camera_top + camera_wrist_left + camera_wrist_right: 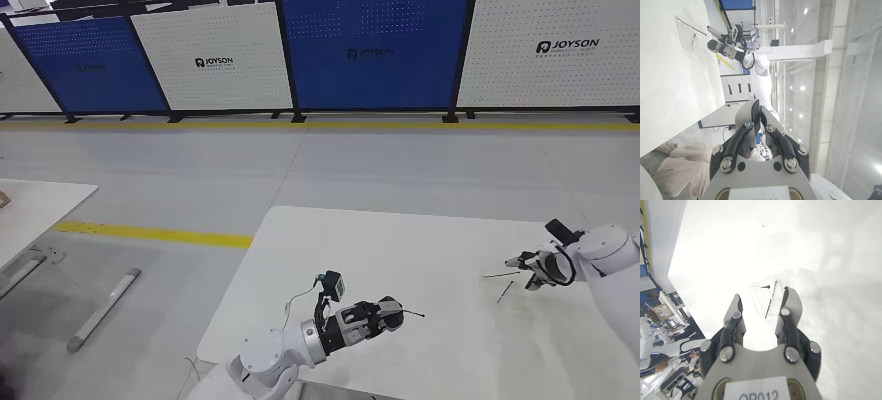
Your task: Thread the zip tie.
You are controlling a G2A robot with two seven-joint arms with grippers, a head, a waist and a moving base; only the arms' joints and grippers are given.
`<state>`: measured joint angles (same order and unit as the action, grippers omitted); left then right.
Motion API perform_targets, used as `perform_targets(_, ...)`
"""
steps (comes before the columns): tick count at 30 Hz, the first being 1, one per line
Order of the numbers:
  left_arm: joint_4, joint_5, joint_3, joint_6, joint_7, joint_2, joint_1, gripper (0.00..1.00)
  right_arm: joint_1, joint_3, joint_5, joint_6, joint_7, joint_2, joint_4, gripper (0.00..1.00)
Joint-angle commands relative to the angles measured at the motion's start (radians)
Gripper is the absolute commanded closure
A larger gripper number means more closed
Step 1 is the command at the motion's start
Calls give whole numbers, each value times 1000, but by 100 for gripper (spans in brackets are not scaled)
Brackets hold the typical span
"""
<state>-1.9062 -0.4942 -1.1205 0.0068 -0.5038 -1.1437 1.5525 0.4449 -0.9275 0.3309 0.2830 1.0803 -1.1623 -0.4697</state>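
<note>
Left gripper point(760, 110) hovers by the table's point(725, 247) front edge, fingers pressed together; a black strip point(412, 314) pokes past its tip, gripped or not I cannot tell. Right gripper point(762, 292) gapes wide, holding nothing, zip tie point(768, 308) held above the table by a clear stand near its fingertips.
</note>
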Motion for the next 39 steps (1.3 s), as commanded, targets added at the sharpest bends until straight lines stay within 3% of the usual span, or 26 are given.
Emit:
perform_targets(1, 0, 0, 0, 0, 0, 0, 0, 100, -7, 3, 0, 0, -7, -5, 18, 56)
perform_targets(20, 0, 0, 0, 0, 0, 0, 0, 100, -49, 15, 9, -2, -28, -33, 108, 72)
perform_targets(39, 0, 0, 0, 0, 0, 0, 0, 100, -81, 35, 38, 9, -40, -63, 175, 75)
